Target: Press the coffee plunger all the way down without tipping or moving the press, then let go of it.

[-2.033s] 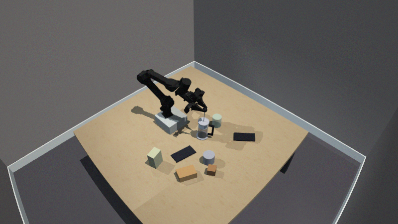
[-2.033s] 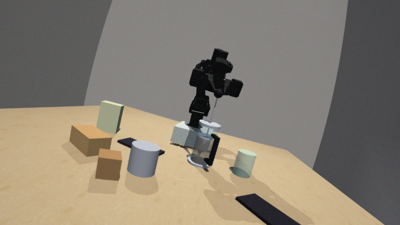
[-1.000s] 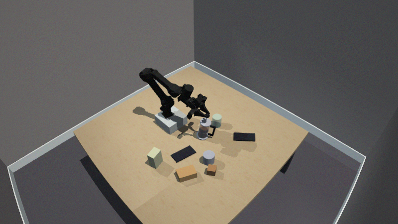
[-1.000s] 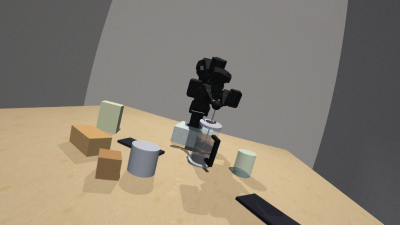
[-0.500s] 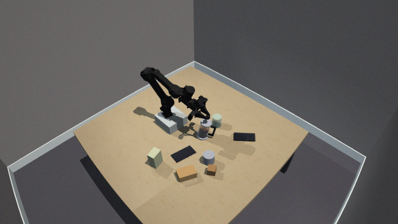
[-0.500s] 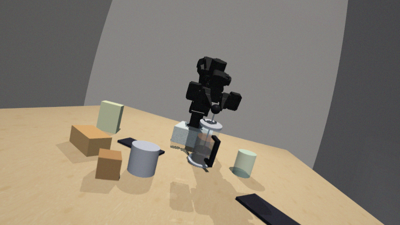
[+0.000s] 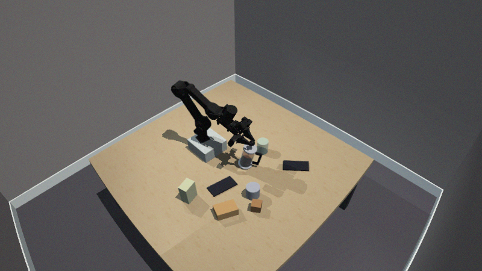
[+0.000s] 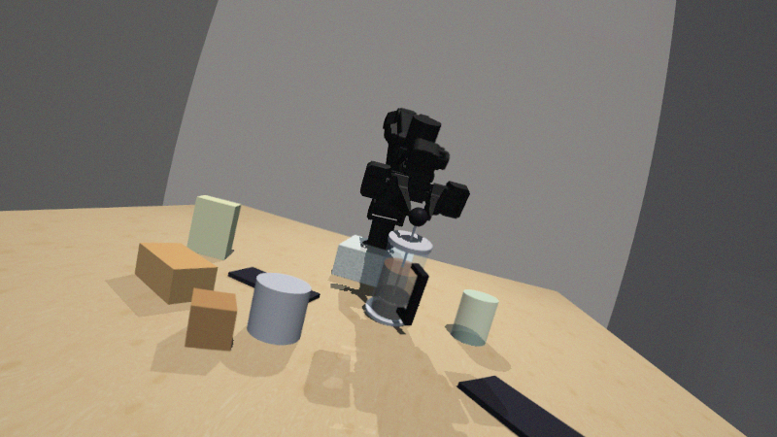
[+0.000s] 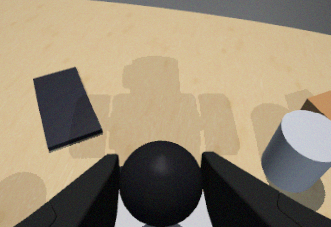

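Note:
A glass coffee press (image 7: 247,158) (image 8: 398,288) with a black handle stands tilted on the table (image 7: 141,172) in front of the arm's base. Its black round plunger knob (image 8: 418,216) (image 9: 161,183) sits low, a short way above the white lid. My gripper (image 7: 250,143) (image 8: 418,216) (image 9: 161,163) is shut on the knob, one black finger on each side of it. In the wrist view the knob fills the gap between the fingers and the lid shows below it.
A pale green cylinder (image 7: 262,145) (image 8: 475,317) stands just beyond the press. A grey cylinder (image 7: 252,190) (image 8: 279,307) (image 9: 298,150), two orange boxes (image 7: 225,208) (image 7: 256,205), a green box (image 7: 187,190) and two dark flat slabs (image 7: 222,185) (image 7: 295,165) lie around.

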{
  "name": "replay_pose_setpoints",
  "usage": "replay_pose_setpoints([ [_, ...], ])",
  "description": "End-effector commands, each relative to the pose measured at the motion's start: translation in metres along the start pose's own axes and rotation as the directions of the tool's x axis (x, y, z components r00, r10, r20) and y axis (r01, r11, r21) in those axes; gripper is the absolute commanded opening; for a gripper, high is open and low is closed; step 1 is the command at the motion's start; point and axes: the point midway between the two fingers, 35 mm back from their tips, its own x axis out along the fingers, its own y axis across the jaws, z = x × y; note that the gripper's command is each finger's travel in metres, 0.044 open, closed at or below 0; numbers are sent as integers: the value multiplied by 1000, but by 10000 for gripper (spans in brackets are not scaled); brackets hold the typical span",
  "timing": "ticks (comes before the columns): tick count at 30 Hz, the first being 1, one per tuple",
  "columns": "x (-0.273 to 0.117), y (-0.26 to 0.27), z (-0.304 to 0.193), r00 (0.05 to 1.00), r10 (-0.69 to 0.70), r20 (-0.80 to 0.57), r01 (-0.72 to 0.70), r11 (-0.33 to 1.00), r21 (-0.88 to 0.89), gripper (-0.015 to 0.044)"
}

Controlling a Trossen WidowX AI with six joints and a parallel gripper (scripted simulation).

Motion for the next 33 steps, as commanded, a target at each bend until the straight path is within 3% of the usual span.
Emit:
replay_pose_setpoints([
  [1, 5, 0, -14, 999, 0, -50, -1, 1000, -10, 127],
  [33, 10, 0, -10, 999, 0, -49, -1, 1000, -10, 127],
])
